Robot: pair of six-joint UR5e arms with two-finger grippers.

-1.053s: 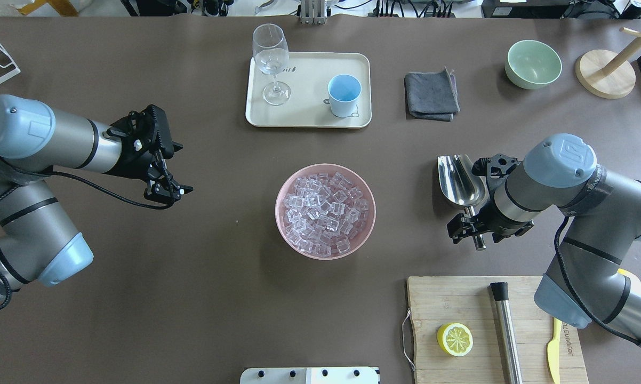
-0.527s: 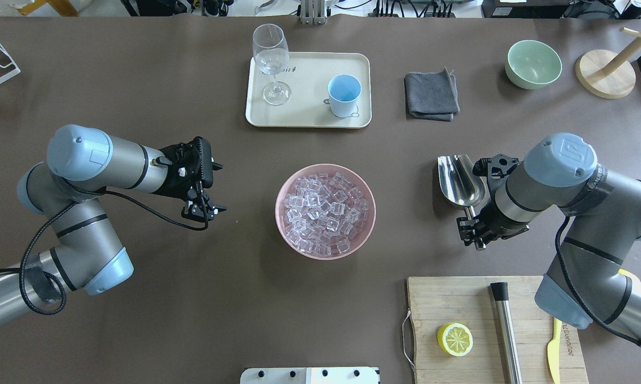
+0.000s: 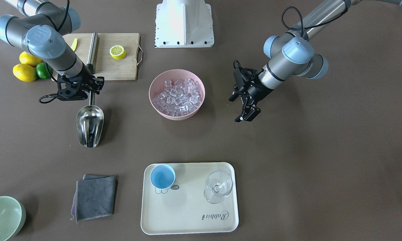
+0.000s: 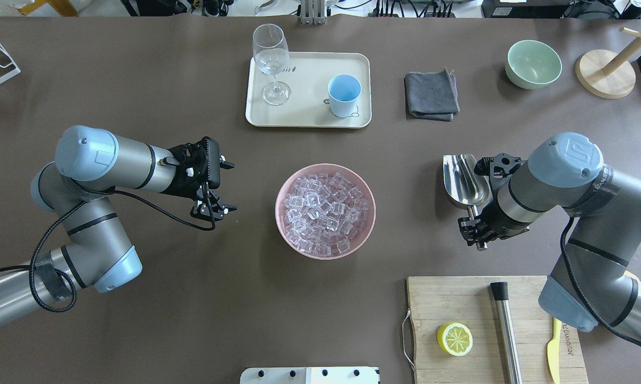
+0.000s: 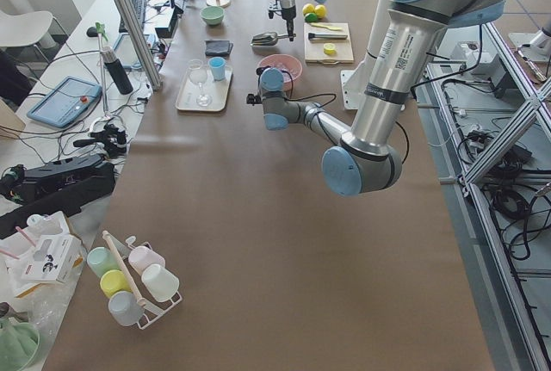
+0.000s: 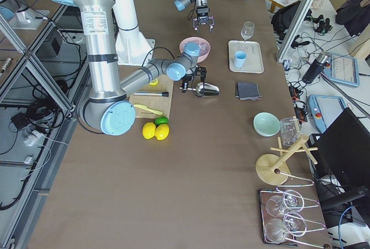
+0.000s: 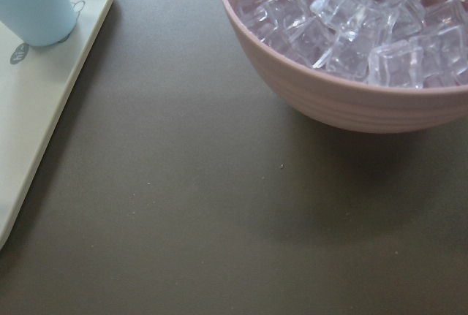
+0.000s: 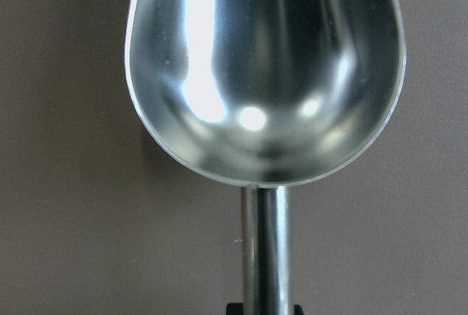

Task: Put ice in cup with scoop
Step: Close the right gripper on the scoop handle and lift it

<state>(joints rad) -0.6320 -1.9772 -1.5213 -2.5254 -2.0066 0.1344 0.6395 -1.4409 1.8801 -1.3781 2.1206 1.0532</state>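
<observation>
Right gripper (image 4: 475, 230) pinches the scoop (image 4: 463, 184) handle, largely hiding it; left gripper (image 4: 215, 212) hangs spread.

Bright steel, glassy ice (image 7: 351, 23), matt brown table (image 7: 183, 205).
The scoop (image 8: 263, 74) is polished steel, mirror-bright, its rod handle equally smooth. The ice sits clear and glossy in a matt pink bowl (image 7: 351, 107) with faint ridges. The cup (image 4: 344, 89) is smooth pale blue, the tray (image 3: 187, 214) matt cream, the cloth (image 3: 95, 195) soft grey fabric, the board (image 4: 448, 298) bare grained wood.
</observation>
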